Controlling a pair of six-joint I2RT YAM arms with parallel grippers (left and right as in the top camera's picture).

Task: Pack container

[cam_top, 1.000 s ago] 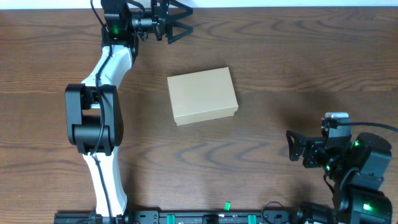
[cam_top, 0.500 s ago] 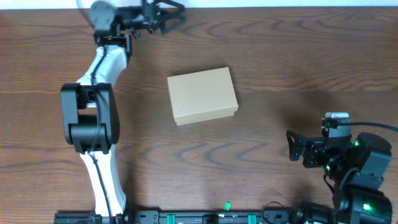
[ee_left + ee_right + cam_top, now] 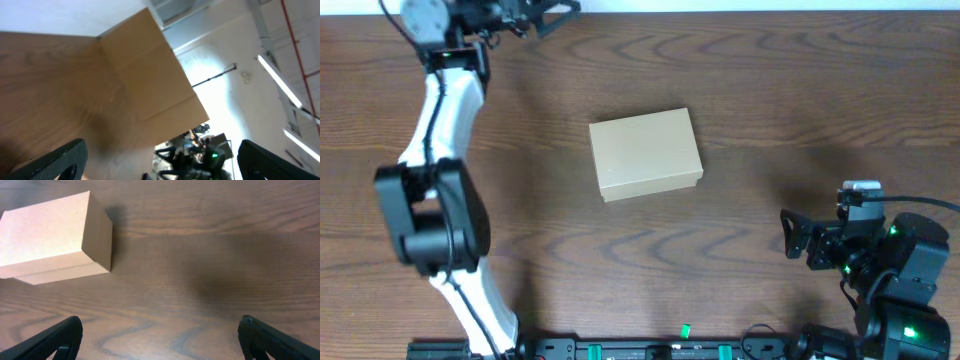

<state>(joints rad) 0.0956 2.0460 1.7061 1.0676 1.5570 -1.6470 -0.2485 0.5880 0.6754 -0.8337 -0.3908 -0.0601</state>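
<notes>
The container (image 3: pixel 646 153) is a closed tan cardboard box lying flat at the middle of the table. It also shows in the right wrist view (image 3: pixel 50 235), at the upper left. My left gripper (image 3: pixel 548 12) is open and empty at the far edge of the table, well up and left of the box. In the left wrist view its fingers (image 3: pixel 65 155) stand wide apart over a tilted, blurred view of the table. My right gripper (image 3: pixel 787 235) is open and empty at the lower right, pointing left, apart from the box. No stationery items show.
The dark wood table (image 3: pixel 800 90) surrounds the box. The left arm (image 3: pixel 445 110) runs along the left side. The right arm's base (image 3: pixel 900 270) sits at the lower right corner. A black rail (image 3: pixel 650 350) lines the front edge.
The left arm has swung to the left, and its gripper has moved left along the far edge of the table. The box and the right arm have not moved.
</notes>
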